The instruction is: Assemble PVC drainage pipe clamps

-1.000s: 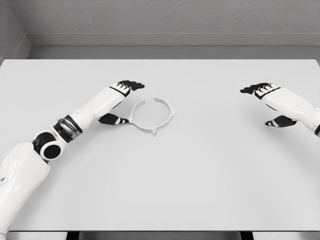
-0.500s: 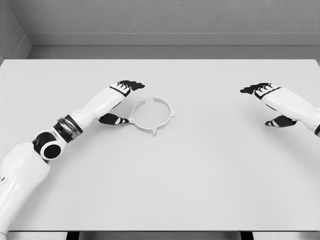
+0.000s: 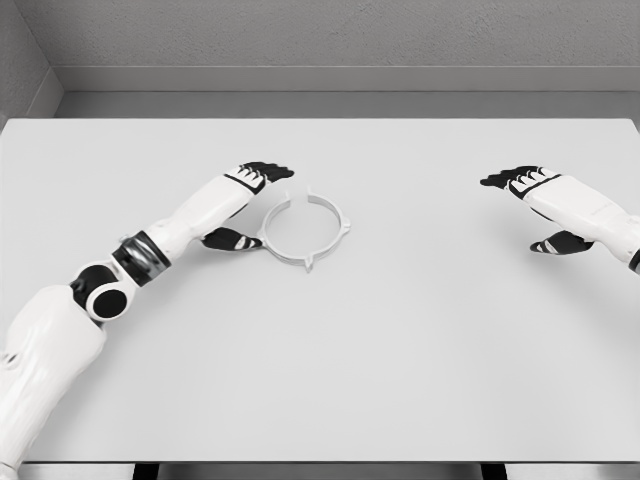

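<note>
White table (image 3: 400,350) is seen bearing only one clamp ring (image 3: 305,228), laid just right of the left hand (image 3: 245,205), whose spread fingers are kept apart around its rim without gripping, so assembly is judged barely begun, the right hand (image 3: 545,205) being held open far off.

Plain white worktop (image 3: 400,350) fills most of the view, matte, evenly lit, only soft faint shadows. Far edge runs straight across the upper part of the frame; near edge sits at the very bottom, with dark gaps under it. Behind the worktop: a grey ledge or skirting band (image 3: 350,80), then a grey back wall (image 3: 350,30) with rough, plaster-like texture. A second grey wall (image 3: 20,70) meets it at the upper-left corner. Light is diffuse, no visible source. Whole scene is near monochrome.
</note>
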